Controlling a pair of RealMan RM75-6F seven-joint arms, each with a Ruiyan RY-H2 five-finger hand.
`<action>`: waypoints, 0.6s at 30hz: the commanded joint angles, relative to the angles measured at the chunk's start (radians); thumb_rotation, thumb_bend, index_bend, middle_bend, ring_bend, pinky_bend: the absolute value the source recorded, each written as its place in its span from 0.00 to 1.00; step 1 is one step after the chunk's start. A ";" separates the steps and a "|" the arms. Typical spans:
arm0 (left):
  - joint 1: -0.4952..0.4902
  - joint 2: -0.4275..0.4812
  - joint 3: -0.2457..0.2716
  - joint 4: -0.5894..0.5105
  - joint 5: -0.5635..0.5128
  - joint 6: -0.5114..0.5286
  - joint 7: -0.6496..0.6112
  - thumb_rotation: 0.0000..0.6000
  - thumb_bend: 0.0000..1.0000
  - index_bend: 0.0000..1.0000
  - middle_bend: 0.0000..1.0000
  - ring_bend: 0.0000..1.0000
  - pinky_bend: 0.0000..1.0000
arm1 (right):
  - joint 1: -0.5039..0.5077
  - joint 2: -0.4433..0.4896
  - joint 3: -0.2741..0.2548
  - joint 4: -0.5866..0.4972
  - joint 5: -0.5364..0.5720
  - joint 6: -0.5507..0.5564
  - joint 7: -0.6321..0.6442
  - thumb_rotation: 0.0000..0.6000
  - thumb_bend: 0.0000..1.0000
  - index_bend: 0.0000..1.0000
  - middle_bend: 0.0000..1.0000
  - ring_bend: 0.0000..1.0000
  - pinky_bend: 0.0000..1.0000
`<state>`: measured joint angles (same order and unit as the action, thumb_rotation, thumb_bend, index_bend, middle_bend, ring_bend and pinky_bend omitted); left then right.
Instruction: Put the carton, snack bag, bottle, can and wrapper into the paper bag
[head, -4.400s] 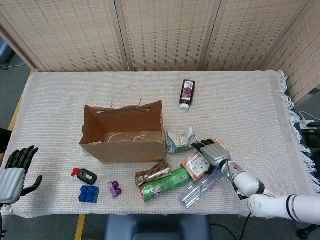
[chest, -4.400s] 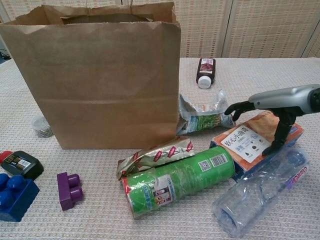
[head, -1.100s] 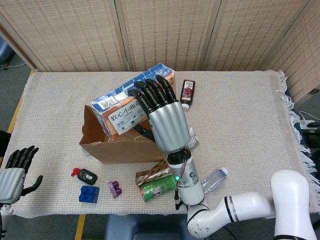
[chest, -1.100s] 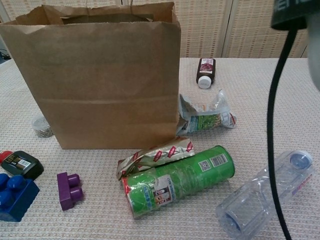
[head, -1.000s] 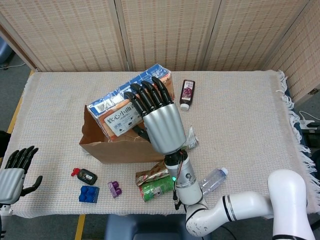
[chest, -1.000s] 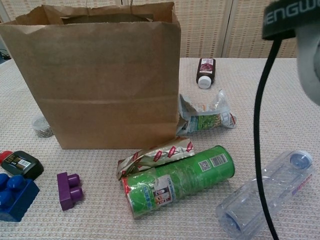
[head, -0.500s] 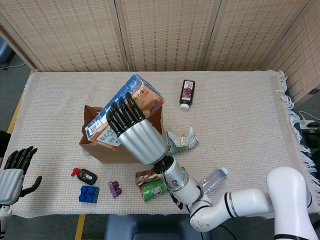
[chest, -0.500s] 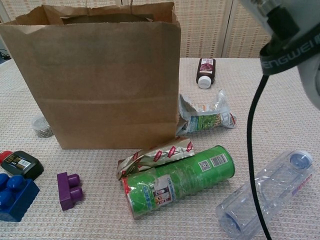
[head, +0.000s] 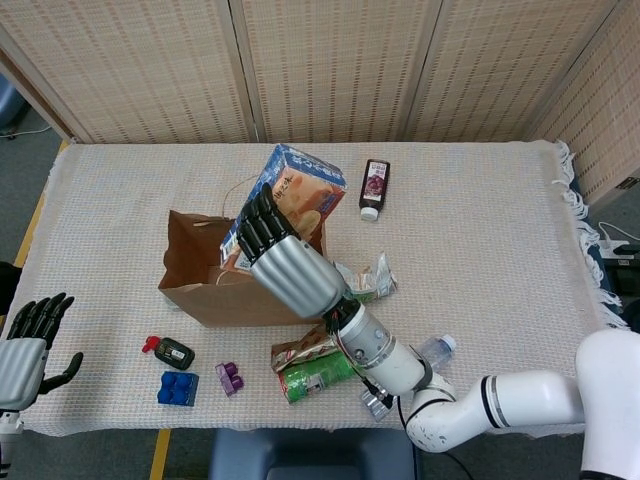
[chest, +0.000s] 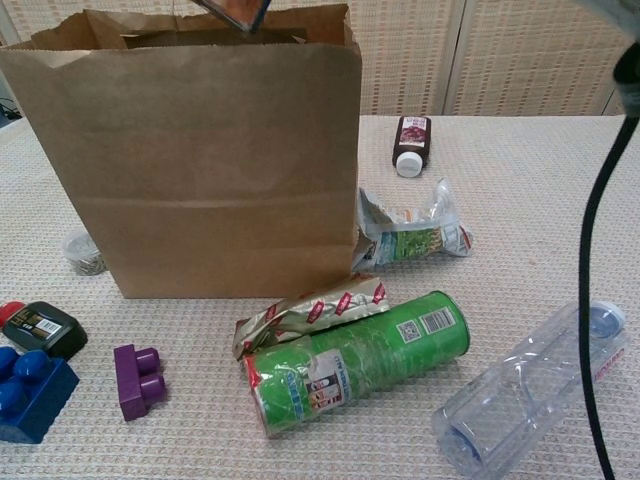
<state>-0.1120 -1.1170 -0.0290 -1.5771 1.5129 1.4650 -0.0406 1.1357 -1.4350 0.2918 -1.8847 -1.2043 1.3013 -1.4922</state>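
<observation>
Near left we see a blue brick (head: 177, 387), a purple brick (head: 230, 377) and a black bottle (head: 173, 352); far off lies a dark vial (head: 374, 187).

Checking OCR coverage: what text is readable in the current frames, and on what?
None reads clearly.
Carton held by the right hand over the paper bag: print blurred.
Green can: label print and a square code, too small.
Clear bottle: red lettering, illegible.
Snack bag, wrapper, dark bottle, black item: labels too small.
</observation>
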 joint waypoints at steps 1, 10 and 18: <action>0.000 0.000 0.000 0.000 0.000 0.000 0.000 1.00 0.37 0.00 0.00 0.00 0.00 | 0.002 0.019 -0.022 -0.007 0.033 -0.025 -0.052 1.00 0.27 0.51 0.57 0.52 0.39; 0.000 0.001 0.000 0.001 0.001 -0.001 -0.004 1.00 0.37 0.00 0.00 0.00 0.00 | 0.004 0.016 -0.032 -0.018 0.113 -0.002 -0.152 1.00 0.18 0.09 0.35 0.20 0.20; 0.000 0.001 0.000 0.001 0.002 0.000 -0.005 1.00 0.36 0.00 0.00 0.00 0.00 | 0.014 0.014 -0.040 -0.016 0.094 0.011 -0.159 1.00 0.08 0.00 0.07 0.00 0.03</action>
<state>-0.1116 -1.1161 -0.0287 -1.5763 1.5146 1.4646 -0.0456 1.1475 -1.4194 0.2534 -1.9020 -1.1042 1.3099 -1.6555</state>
